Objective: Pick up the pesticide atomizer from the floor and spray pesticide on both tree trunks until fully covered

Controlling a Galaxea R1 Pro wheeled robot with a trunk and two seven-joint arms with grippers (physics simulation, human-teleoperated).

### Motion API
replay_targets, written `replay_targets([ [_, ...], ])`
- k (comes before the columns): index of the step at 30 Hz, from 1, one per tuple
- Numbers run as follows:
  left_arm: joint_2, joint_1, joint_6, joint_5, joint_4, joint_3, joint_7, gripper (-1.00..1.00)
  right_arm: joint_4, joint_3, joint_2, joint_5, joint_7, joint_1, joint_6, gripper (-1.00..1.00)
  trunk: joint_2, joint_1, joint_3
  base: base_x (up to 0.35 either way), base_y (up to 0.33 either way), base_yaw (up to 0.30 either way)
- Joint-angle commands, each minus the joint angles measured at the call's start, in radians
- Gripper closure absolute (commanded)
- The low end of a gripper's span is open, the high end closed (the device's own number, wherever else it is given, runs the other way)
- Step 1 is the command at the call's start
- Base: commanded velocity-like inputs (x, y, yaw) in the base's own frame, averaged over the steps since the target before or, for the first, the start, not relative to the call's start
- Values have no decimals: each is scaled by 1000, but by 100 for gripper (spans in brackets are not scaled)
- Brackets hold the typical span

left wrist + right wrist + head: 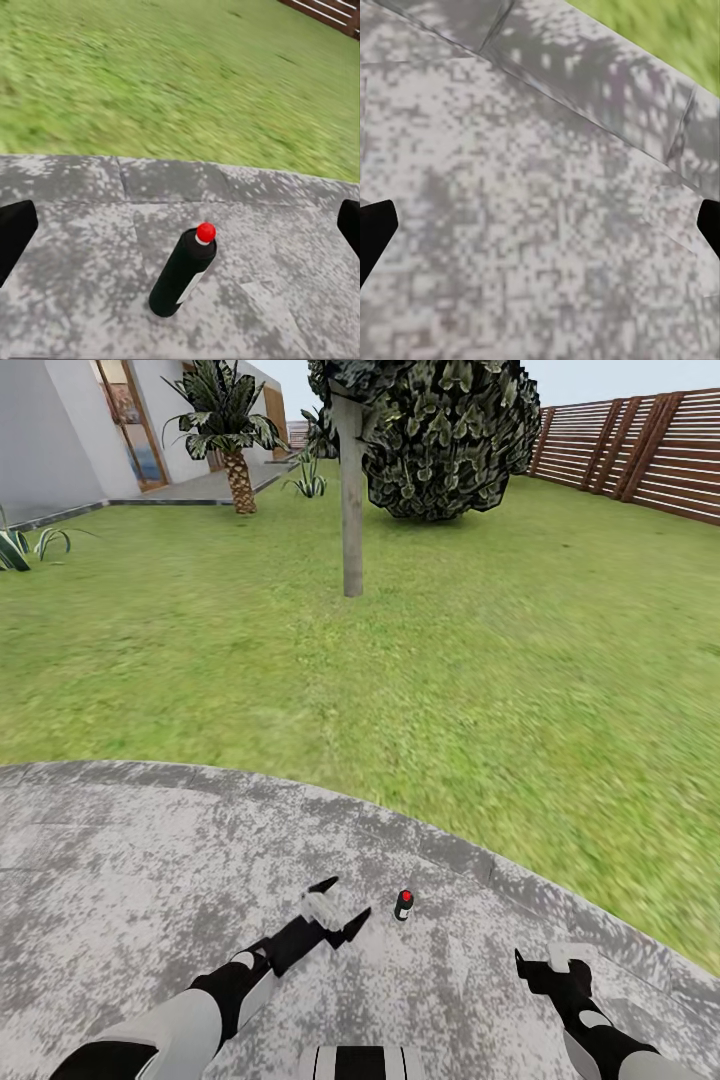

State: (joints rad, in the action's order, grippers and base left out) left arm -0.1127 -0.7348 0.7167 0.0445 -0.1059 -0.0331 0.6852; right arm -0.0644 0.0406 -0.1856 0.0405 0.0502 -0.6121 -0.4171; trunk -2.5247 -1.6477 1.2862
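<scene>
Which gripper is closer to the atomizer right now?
Left. The left gripper, open, sits just beside the atomizer standing on the stone paving, which lies ahead between its fingers in the left wrist view. The right gripper is open too, farther off on the atomizer's other side.

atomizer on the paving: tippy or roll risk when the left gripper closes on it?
Probably tippy: the pesticide atomizer is tall and narrow. Round body, so once down it would likely roll on the stone paving. Looks rigid; the left gripper is open beside it.

atomizer [403, 905]: 1 | bare tree trunk [351, 500]: 1 | palm [233, 435]: 1 | fence [640, 450] panels: perhaps 3
</scene>
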Motion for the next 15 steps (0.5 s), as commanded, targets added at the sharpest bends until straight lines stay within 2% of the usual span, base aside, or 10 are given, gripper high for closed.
replay_targets([
  [1,0,0,2,1,0,-1,-5,-100,0,0,0,0,0,0,0,-100,0,0,0,0,0,0],
  [10,-2,0,5,9,1,-5,-22,-100,0,-1,0,1,0,0,0,-100,0,0,0,0,0,0],
  [12,-3,0,0,21,2,-10,-25,-100,0,-1,0,1,0,0,0,-100,0,0,0,0,0,0],
  [15,-4,0,-41,68,2,-24,-45,-100,1,-1,0,0,0,0,0,-100,0,0,0,0,0,0],
])
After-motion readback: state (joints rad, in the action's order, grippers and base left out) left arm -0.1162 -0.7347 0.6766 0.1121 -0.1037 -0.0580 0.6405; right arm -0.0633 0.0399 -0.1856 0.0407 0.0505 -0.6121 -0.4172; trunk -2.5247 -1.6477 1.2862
